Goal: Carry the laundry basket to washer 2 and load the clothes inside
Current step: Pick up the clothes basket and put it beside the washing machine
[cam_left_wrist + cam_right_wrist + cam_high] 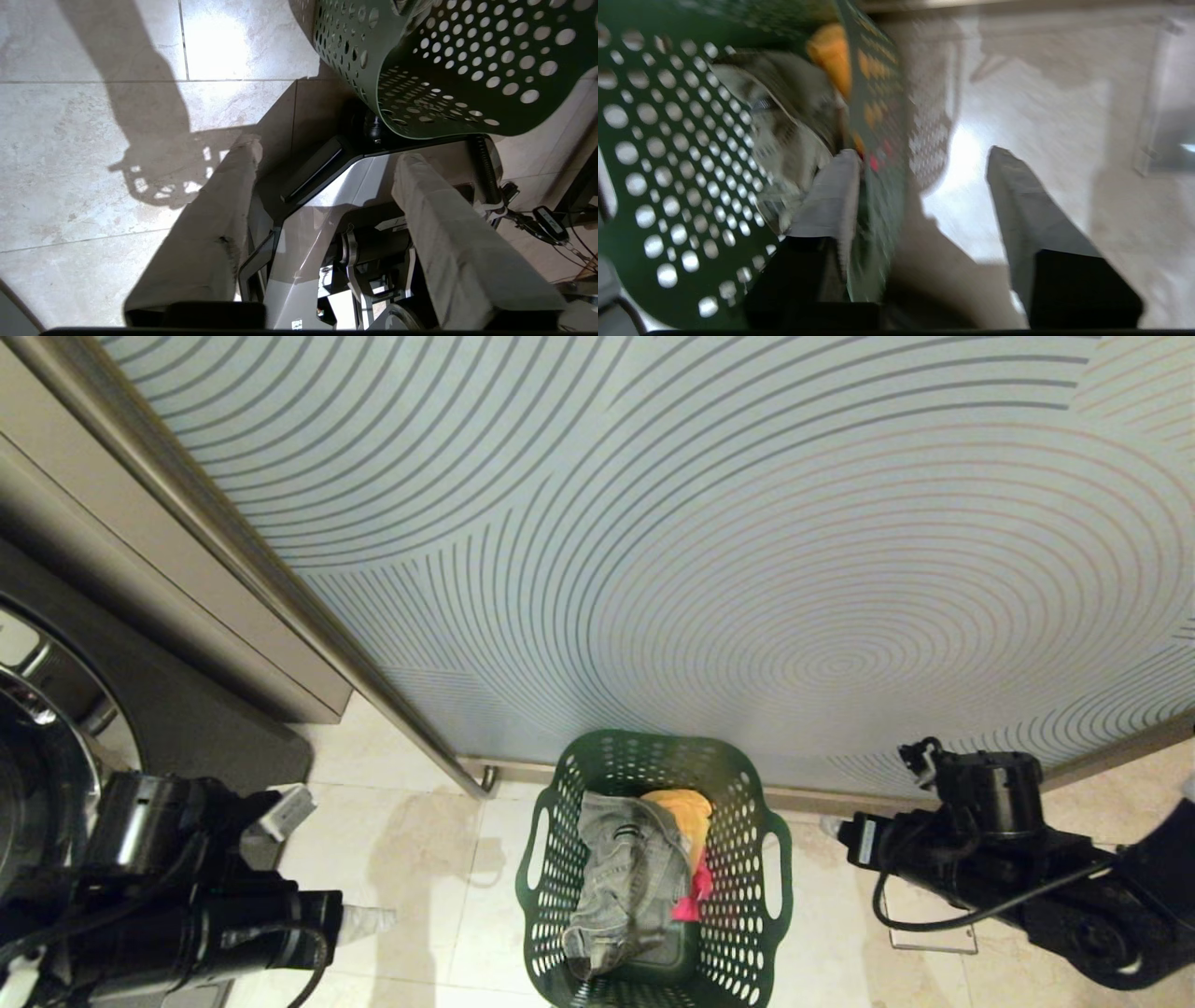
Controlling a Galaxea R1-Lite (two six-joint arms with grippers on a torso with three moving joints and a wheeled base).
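Sitting square on the pale tiled floor [420, 859], the laundry basket [653, 784] waits between both arms, right up near the frosted panel [700, 523] with its ringed line pattern. Inside, the clothes: grey-green denim trousers [621, 882] draped on top, a yellow piece [683, 810] behind them, a red-pink piece [693, 891] tucked at the side.

The left end effector [327, 163] is spread wide, nothing between its wrapped fingers [224, 210], and it sits well short of the basket's wall. The right end effector [924, 186] is spread too, and here's the interesting bit: in its wrist view one finger looks to be inside the basket wall and the other outside, straddling the rim without clamping.

My read on handling: thin perforated plastic, light even with three garments, so weight is no worry. It will flex, though; squeeze one wall alone and it bows. The oval cut-out handles [771, 877] on the two sides are the natural hold, one per arm, lifted evenly so it doesn't tip. The cloth is limp and will sag and trail; denim is the heaviest piece.

The floor looks glossy and smooth, so the basket could skate if nudged. A dark washer with a chrome-rimmed door [47, 728] stands at the left; no label is visible from here.
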